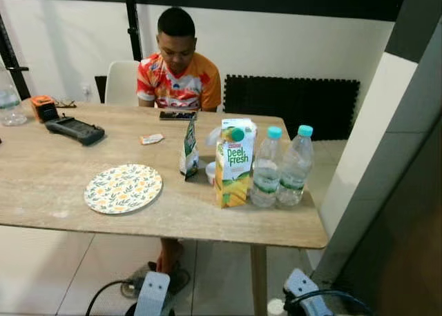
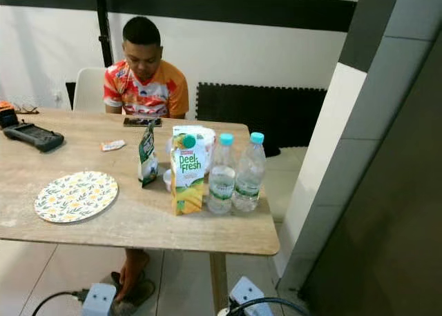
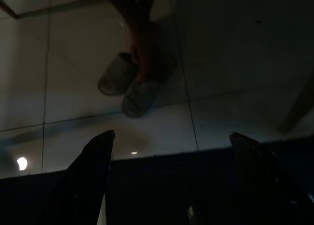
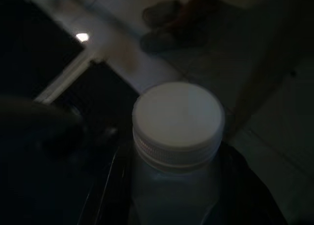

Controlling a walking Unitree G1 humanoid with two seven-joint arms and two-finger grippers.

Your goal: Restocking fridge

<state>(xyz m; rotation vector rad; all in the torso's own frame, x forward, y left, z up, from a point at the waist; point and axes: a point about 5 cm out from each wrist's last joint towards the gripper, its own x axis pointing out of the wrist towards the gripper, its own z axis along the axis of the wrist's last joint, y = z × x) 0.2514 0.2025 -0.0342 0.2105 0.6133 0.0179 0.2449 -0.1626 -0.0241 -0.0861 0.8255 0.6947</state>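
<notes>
Midway: white-capped bottle (image 4: 177, 151) gripped between right gripper (image 4: 171, 195) jaws; left gripper (image 3: 169, 151) spread, empty; juice carton (image 1: 235, 165), water bottles (image 1: 282, 167) awaiting.

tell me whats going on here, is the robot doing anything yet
The robot stands at a wooden table where a person sits looking down at a phone. Waiting on the table are a Peel Fresh juice carton, two water bottles, a small green pouch and a floral plate. Both arms hang low below the table. The right gripper holds a white-capped bottle; the left gripper is open and empty.
</notes>
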